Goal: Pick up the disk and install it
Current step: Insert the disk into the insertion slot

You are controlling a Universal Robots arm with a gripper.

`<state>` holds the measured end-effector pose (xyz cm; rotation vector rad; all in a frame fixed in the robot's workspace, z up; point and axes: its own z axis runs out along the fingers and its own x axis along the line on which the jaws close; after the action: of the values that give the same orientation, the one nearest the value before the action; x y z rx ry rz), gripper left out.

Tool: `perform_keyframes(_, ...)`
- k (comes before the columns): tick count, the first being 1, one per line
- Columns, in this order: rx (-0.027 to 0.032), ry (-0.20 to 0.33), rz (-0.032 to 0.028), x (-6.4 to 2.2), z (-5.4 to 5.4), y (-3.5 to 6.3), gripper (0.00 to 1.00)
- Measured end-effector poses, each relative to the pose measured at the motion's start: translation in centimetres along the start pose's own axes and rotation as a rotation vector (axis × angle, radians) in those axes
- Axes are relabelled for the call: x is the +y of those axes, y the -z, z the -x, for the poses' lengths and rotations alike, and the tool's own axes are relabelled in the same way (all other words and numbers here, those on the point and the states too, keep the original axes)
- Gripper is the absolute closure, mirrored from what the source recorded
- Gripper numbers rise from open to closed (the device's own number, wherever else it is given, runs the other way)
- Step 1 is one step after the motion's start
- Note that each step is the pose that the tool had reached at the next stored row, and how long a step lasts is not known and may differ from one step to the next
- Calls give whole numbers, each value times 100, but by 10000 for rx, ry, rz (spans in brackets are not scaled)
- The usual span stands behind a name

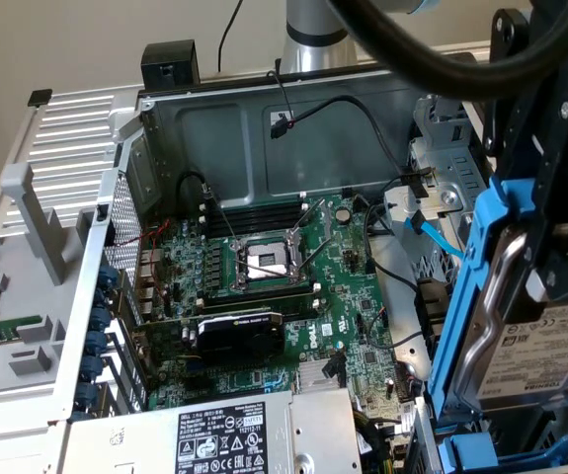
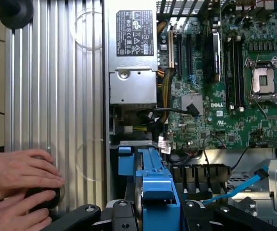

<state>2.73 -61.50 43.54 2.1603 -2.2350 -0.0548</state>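
Note:
The disk [image 1: 545,351] is a silver drive with a white label, clipped in a blue carrier [image 1: 466,296]. It hangs on edge at the exterior view's right, over the lower right corner of the open computer case. My gripper [image 1: 540,262] is shut on it from above. In the wrist view the blue carrier [image 2: 158,199] sits clamped between my two black fingers [image 2: 121,211], so the gripper [image 2: 155,214] grips it edge-on. Just beyond it lies a second blue carrier [image 2: 128,161] in the drive bay area.
The motherboard [image 1: 264,262] and the grey power-supply box [image 1: 224,434] fill the case floor. A blue cable [image 1: 432,232] hangs by the metal drive cage [image 1: 446,188]. A person's hands [image 2: 18,185] rest on a black object on the ribbed grey panel [image 2: 56,96].

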Motion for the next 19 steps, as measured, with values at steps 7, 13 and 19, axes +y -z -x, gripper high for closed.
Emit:
perform_keyframes(7, -11, 1, 2, -1, -3, -2, 63)
perform_keyframes(13, -9, 1, 2, -1, -4, -3, 63)
perform_keyframes(19, -11, 2, 2, -2, -8, -12, 63)
